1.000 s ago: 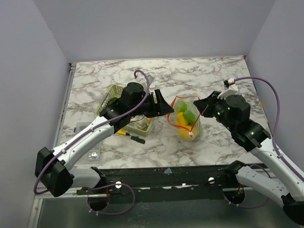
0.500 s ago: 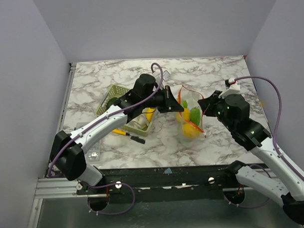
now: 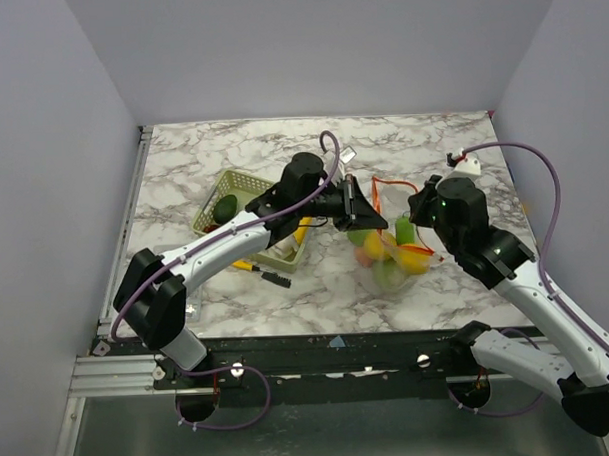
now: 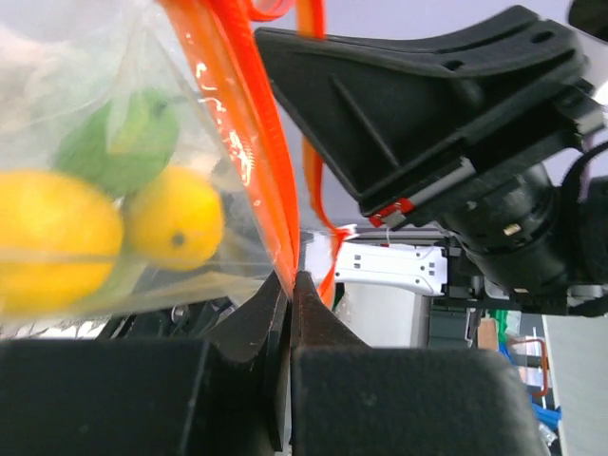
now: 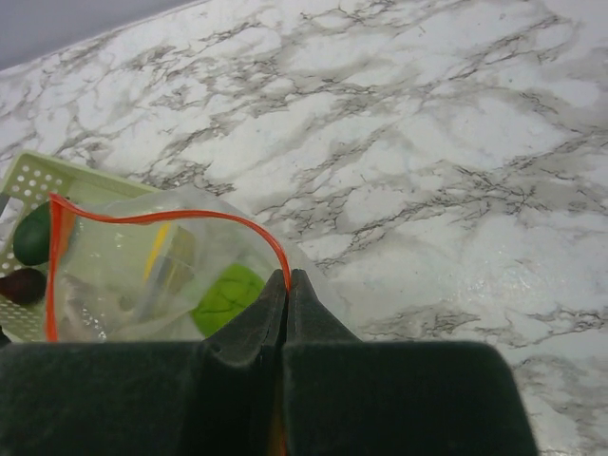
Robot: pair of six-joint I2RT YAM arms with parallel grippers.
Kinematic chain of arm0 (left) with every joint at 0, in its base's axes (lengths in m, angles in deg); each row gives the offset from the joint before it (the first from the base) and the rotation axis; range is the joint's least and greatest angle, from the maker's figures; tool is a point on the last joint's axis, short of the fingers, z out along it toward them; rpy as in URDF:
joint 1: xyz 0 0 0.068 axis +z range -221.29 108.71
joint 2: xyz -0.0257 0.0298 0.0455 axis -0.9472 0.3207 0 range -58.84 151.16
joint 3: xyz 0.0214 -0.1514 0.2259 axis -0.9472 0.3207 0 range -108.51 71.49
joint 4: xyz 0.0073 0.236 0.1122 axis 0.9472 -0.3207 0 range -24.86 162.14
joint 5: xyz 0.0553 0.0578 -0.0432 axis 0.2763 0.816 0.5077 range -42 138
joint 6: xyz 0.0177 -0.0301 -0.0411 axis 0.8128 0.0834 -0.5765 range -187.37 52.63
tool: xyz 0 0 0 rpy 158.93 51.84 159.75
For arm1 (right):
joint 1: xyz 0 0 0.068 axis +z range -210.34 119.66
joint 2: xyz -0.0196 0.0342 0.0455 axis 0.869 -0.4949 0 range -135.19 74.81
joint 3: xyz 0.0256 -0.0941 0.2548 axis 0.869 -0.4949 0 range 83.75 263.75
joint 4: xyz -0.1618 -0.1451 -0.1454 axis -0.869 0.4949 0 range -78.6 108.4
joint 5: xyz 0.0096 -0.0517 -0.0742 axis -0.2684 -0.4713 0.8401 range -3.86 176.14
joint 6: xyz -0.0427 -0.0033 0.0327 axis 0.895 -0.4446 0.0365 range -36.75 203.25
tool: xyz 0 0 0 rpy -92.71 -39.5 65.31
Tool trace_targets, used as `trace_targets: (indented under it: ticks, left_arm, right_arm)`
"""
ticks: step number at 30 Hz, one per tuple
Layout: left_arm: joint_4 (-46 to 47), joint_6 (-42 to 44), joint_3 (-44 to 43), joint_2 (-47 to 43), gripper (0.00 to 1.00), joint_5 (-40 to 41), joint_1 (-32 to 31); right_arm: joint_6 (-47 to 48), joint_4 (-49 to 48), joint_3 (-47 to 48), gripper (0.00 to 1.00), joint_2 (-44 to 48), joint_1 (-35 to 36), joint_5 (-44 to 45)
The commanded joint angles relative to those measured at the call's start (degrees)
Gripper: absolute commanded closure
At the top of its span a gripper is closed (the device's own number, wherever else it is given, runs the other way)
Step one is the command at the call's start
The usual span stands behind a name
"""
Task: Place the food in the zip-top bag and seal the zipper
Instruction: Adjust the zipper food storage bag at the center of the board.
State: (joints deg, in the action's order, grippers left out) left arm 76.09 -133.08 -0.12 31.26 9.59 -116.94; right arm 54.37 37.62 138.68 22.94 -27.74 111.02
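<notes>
The clear zip-top bag [image 3: 384,273] hangs between my two grippers. Inside it lies food: yellow pieces [image 4: 57,228], a light green piece [image 4: 119,142] and an orange one [image 3: 416,256]. My left gripper [image 3: 372,221] is shut on the orange-red zipper [image 4: 242,142] at the bag's left end, the strip pinched at its fingertips [image 4: 290,277]. My right gripper [image 3: 416,222] is shut on the zipper [image 5: 171,217] at the right end [image 5: 287,275]. The bag's mouth gapes open between them. A dark green piece [image 3: 226,207] rests in the basket.
A pale green slotted basket [image 3: 241,180] stands left of the bag under the left arm. A yellow-and-black brush [image 3: 258,271] lies in front of it. The marble table [image 3: 231,140] reaches to grey walls at the back and both sides.
My left gripper moved right to the bag's rim and shut on the zipper. The bag has shifted right and now hangs stretched between both grippers, the food slumped to its bottom.
</notes>
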Motion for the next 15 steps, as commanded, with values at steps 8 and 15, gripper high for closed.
trace_targets:
  ticks: [8, 15]
  left_arm:
    - [2.2, 2.0, 1.4, 0.7, 0.68, -2.8, 1.0]
    - [-7.2, 12.6, 3.9, -5.8, 0.38, 0.2, 5.4]
  right_arm:
    - [1.2, -0.1, -1.7, 0.99, -0.3, -0.1, 2.3]
    - [1.2, -0.4, -2.7, 0.99, 1.4, -0.2, 0.6]
